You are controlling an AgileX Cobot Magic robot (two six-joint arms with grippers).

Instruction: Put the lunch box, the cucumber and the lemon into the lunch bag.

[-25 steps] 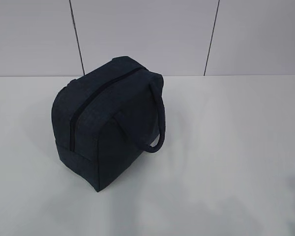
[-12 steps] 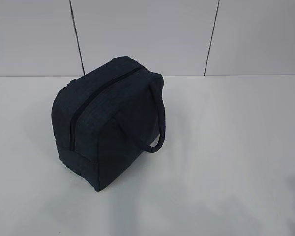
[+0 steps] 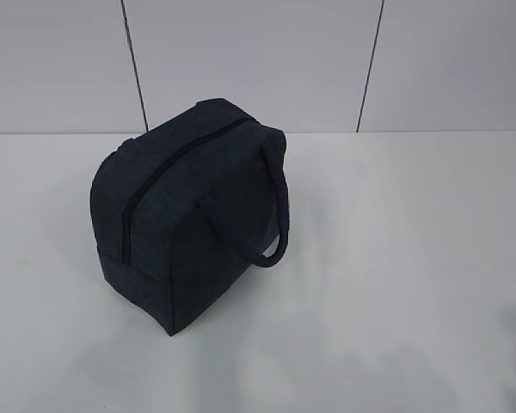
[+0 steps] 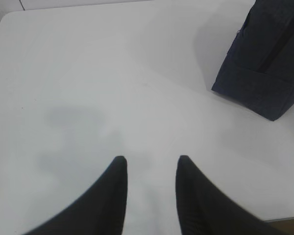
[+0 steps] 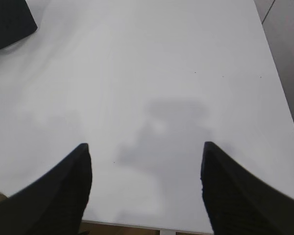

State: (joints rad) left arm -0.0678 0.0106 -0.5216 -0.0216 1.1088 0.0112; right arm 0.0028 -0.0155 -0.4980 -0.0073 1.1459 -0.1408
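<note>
While both my claws hover empty over the white worktop (image 3: 413, 258), left claw (image 4: 149, 161) slightly parted, right claw (image 5: 144, 147) spread wide, the zipped lunch bag (image 3: 189, 206) stands nearer my left, zipper running away from me.

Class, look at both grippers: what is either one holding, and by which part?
Nothing. The left gripper and right gripper are both open above the bare table, apart from the lunch bag.

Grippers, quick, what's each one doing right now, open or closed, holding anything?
Left gripper: open, holding nothing, above bare white table.
Right gripper: open wide, holding nothing.
</note>
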